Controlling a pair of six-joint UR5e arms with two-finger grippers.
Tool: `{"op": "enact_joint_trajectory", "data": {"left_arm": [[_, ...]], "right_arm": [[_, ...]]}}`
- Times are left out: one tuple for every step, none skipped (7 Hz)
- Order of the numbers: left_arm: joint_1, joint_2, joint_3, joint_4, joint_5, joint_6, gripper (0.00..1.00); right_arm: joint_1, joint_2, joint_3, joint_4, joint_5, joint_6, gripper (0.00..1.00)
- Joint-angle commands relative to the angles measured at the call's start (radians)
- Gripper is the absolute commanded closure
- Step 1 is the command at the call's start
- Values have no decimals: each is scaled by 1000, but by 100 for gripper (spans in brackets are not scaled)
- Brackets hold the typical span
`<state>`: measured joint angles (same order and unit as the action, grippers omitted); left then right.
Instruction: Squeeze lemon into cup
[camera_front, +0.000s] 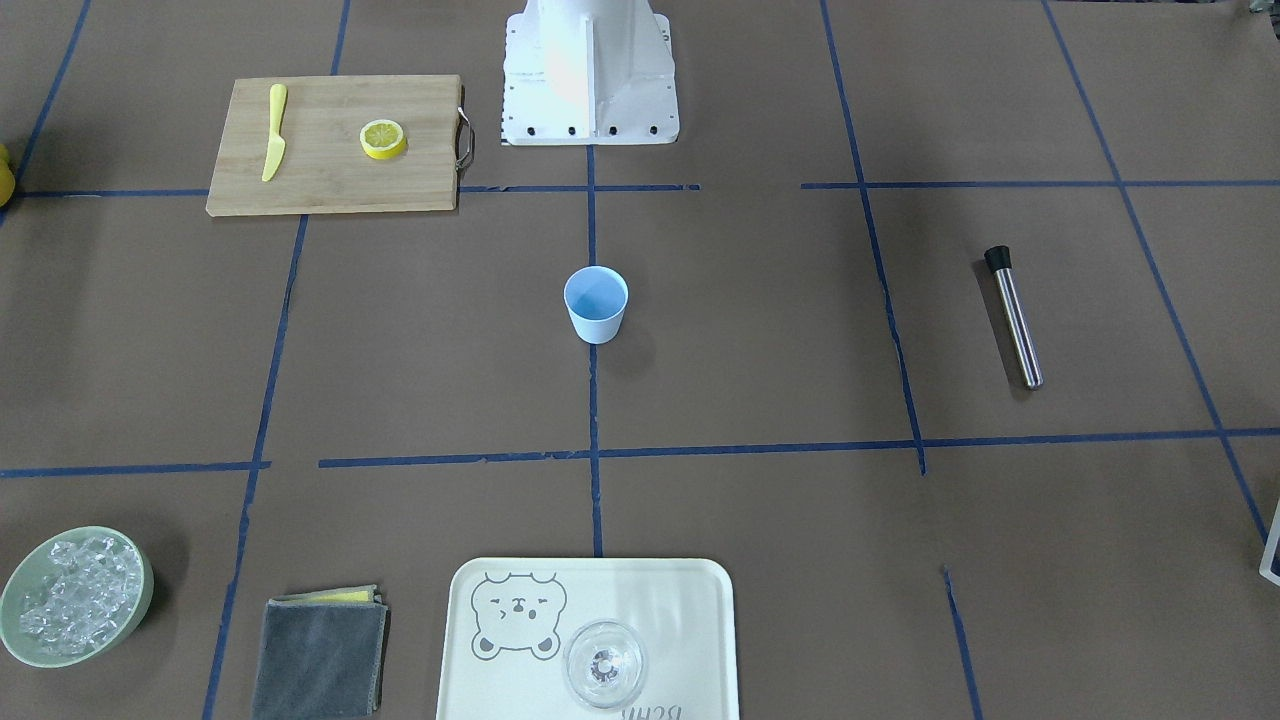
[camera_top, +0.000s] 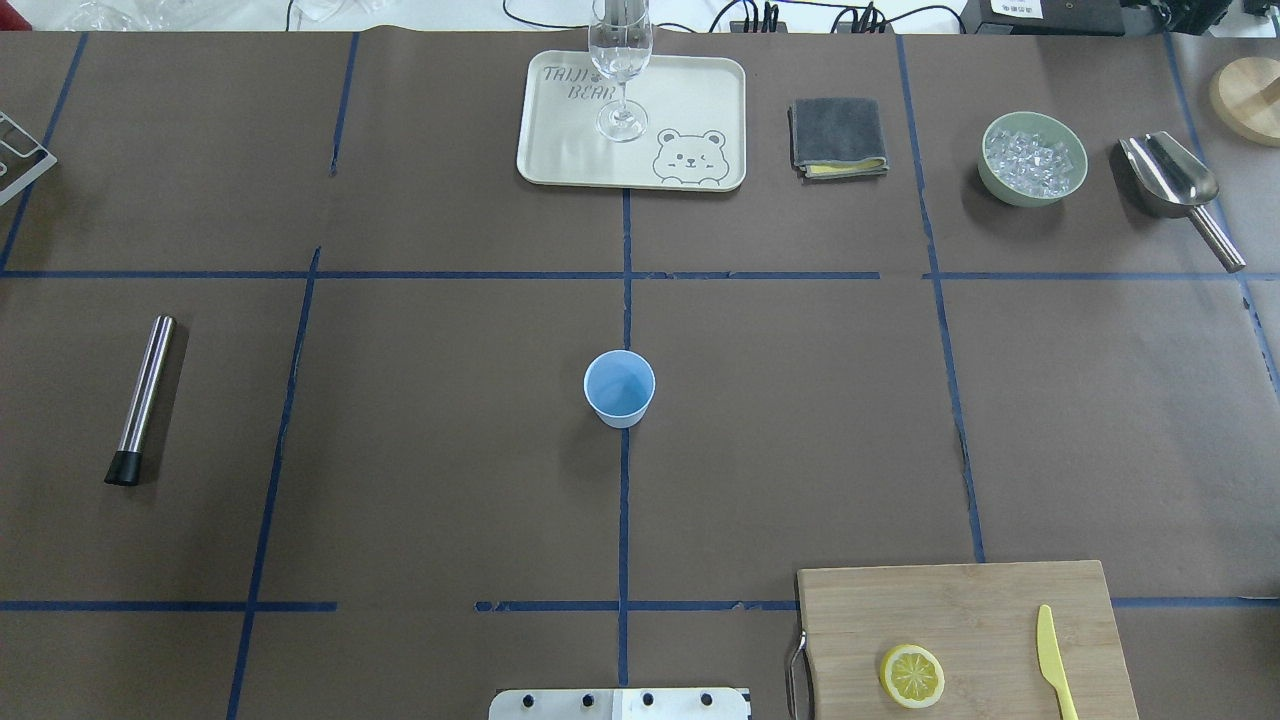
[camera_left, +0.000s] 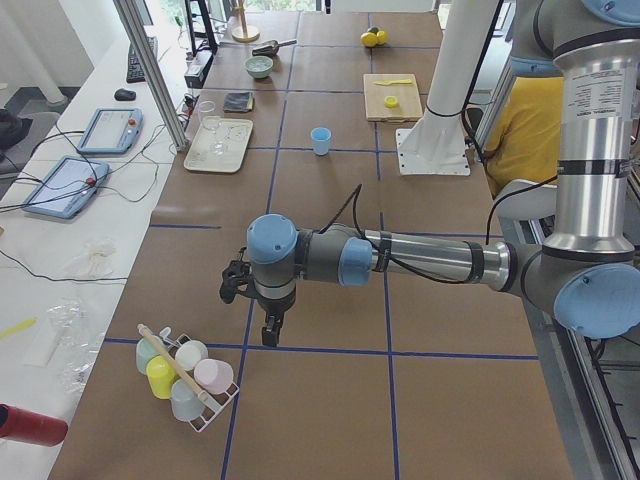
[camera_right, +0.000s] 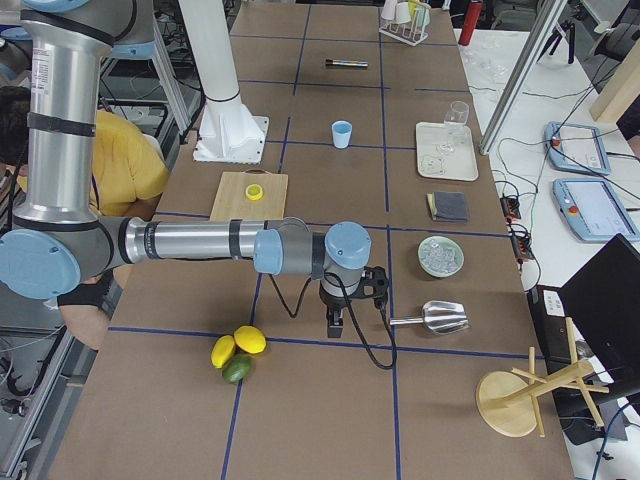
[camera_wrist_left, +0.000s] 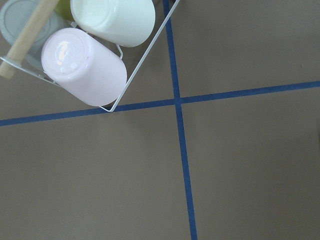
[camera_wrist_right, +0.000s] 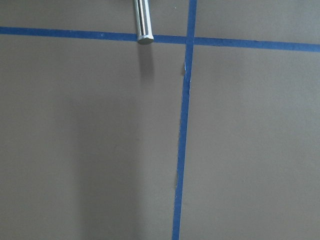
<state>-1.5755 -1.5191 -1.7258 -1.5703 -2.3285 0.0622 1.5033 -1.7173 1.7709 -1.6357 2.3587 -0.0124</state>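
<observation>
One lemon slice (camera_front: 383, 138) lies flat on a wooden cutting board (camera_front: 330, 190) at the robot's near right; it also shows in the overhead view (camera_top: 911, 675). The light-blue cup (camera_front: 596, 304) stands upright at the table's middle (camera_top: 619, 388). The left gripper (camera_left: 270, 335) hangs over the table's far left end, beside a rack of cups. The right gripper (camera_right: 333, 328) hangs over the far right end, near a metal scoop. Both show only in the side views, so I cannot tell whether they are open or shut. Both are far from the cup and the lemon.
A yellow knife (camera_top: 1055, 665) lies on the board. A steel muddler (camera_top: 143, 398) lies at the left. A tray (camera_top: 560, 150) with a clear glass (camera_top: 622, 60), a folded cloth (camera_top: 838, 137), a bowl of ice (camera_top: 1033, 158) and a scoop (camera_top: 1175, 185) line the far edge.
</observation>
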Motion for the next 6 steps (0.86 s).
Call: {"op": "enact_joint_trajectory", "data": {"left_arm": [[0, 0, -12, -4, -3, 1, 0], [0, 0, -14, -4, -3, 1, 0], [0, 0, -14, -4, -9, 4, 0], [0, 2, -12, -7, -46, 4, 0], [0, 3, -11, -29, -48, 1, 0], [0, 11, -14, -48, -49, 1, 0]], "right_arm": [[0, 1, 4, 2, 8, -1, 0], [0, 2, 4, 2, 10, -4, 0], [-2, 1, -2, 41, 8, -9, 0], [-3, -5, -17, 100, 10, -11, 0], [-11, -5, -21, 105, 11, -9, 0], [-44, -5, -19, 105, 11, -9, 0]]}}
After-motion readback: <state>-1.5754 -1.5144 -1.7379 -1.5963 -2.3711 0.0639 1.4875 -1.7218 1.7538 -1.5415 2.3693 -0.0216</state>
